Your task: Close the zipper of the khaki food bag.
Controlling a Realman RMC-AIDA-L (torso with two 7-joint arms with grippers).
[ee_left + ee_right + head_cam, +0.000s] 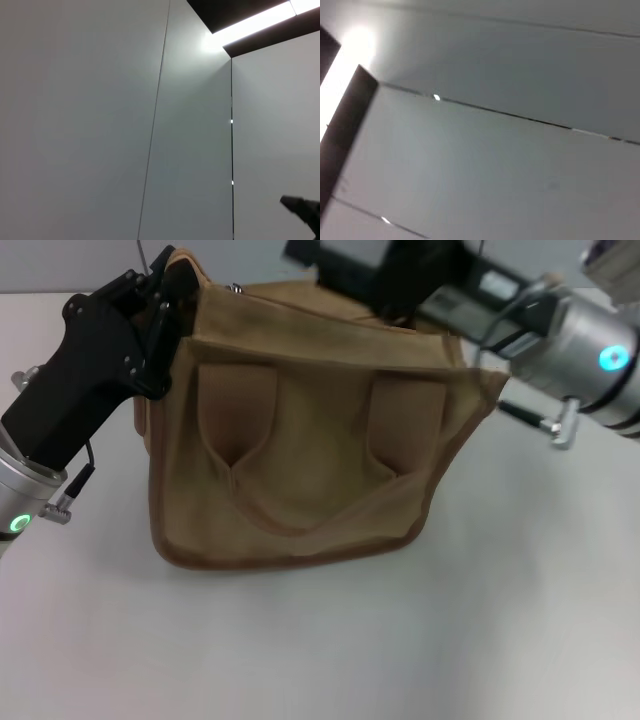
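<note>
While the khaki food bag [300,430] stands on the white table [400,640], the left pincer [165,300] seems clenched on its top left corner, probably to brace it; the right pincer [400,285] reaches over the top toward the zipper, its grip impossible to tell

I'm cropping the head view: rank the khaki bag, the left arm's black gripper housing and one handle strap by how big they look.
1. khaki food bag, by far the largest.
2. left gripper housing, though it sits nearer the camera, which may inflate it.
3. handle strap, smallest.
</note>
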